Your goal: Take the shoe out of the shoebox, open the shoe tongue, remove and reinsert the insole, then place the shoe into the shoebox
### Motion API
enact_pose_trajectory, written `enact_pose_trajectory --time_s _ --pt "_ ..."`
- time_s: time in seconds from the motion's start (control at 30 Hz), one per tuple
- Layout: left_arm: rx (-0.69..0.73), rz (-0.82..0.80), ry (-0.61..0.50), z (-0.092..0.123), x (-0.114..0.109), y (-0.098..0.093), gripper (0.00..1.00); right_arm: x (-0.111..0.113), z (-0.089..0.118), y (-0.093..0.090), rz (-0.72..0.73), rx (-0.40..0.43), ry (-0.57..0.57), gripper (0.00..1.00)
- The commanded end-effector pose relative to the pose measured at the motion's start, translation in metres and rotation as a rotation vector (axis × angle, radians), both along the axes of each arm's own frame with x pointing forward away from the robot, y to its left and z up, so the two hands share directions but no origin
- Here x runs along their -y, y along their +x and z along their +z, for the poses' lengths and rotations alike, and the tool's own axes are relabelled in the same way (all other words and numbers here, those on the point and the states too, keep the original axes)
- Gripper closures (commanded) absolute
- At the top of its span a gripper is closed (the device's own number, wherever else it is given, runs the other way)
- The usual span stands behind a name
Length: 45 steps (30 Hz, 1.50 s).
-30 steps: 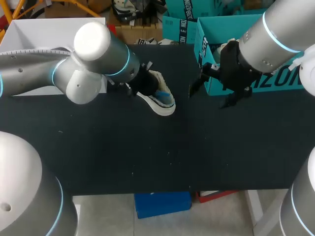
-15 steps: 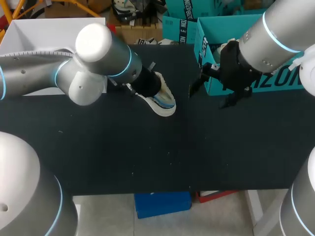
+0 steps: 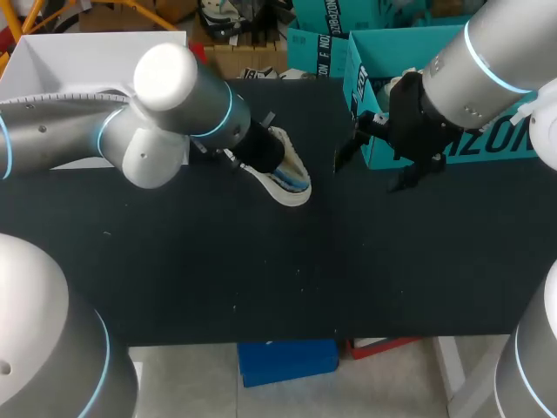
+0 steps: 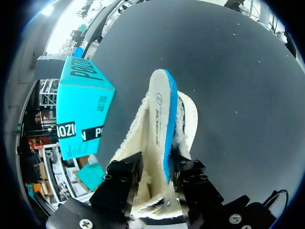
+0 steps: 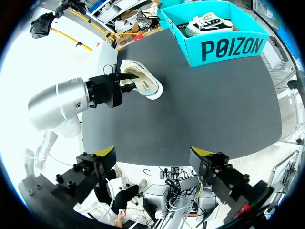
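A cream, fleece-lined shoe [image 3: 291, 178] lies on the black table [image 3: 305, 279], left of the teal shoebox [image 3: 452, 144]. My left gripper [image 3: 261, 150] is at the shoe's opening. In the left wrist view the white insole [image 4: 157, 119] with its blue underside stands up out of the shoe [image 4: 188, 114] between the black fingers [image 4: 125, 174], which press on it and the fleece lining from both sides. My right gripper [image 5: 153, 152] hangs open above the table beside the shoebox [image 5: 224, 45], holding nothing.
A black-and-white sneaker [image 5: 209, 24] lies inside the shoebox. A white box [image 3: 78, 61] stands at the table's back left, and another teal box [image 3: 313, 48] sits behind the table's far edge.
My left gripper has pushed a little to the right, deeper into the shoe's opening, and covers more of the shoe. The right arm has kept still.
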<state>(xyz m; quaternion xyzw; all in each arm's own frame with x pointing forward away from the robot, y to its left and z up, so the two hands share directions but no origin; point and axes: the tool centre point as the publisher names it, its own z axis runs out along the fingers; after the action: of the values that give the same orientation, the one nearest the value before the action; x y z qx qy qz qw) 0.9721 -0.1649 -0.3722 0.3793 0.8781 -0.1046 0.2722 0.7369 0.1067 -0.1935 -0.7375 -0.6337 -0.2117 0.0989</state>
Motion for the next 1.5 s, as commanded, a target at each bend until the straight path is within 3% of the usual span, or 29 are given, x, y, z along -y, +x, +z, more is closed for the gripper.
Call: enact_pose_trajectory --time_s 0.03,0.43,1.0,1.03,1.07,1.1,1.13,1.17,1.2,1.3,1.5 --pt "-0.005 -0.010 0.003 -0.002 0.001 0.003 1.00 -0.001 0.000 0.000 -0.001 0.000 -0.002 0.00" --pt "-0.030 -0.021 0.069 -0.015 -0.004 0.006 1.00 -0.001 0.000 0.000 -0.001 0.000 -0.002 0.00" --pt "0.048 -0.013 0.101 -0.001 -0.015 0.011 1.00 -0.001 0.000 0.000 -0.001 0.000 -0.002 0.00" --pt "0.049 -0.014 0.101 -0.002 -0.015 0.010 0.90 -0.001 0.000 0.000 -0.001 0.000 -0.002 0.00" --pt "0.049 -0.014 0.100 -0.003 -0.014 0.010 0.70 -0.001 0.000 0.000 -0.001 0.000 -0.002 0.00" --pt "0.048 -0.015 0.101 -0.005 -0.014 0.010 0.58 -0.001 0.000 0.000 -0.001 0.000 -0.002 0.00" --pt "0.047 -0.016 0.101 -0.007 -0.013 0.010 0.51 -0.001 0.000 0.000 -0.001 0.000 -0.002 0.00" --pt "0.047 -0.016 0.101 -0.009 -0.013 0.010 0.28 -0.001 0.000 0.000 -0.001 0.000 -0.002 0.00" --pt "0.046 -0.016 0.100 -0.010 -0.013 0.010 0.17 -0.001 0.000 0.000 -0.001 0.000 -0.002 0.00" --pt "0.044 -0.016 0.099 -0.013 -0.012 0.011 0.00 -0.001 0.000 0.000 -0.001 0.000 -0.002 0.00" --pt "0.043 -0.019 0.092 -0.017 -0.010 0.011 0.00 -0.001 0.000 0.000 -0.001 0.000 -0.002 0.00"
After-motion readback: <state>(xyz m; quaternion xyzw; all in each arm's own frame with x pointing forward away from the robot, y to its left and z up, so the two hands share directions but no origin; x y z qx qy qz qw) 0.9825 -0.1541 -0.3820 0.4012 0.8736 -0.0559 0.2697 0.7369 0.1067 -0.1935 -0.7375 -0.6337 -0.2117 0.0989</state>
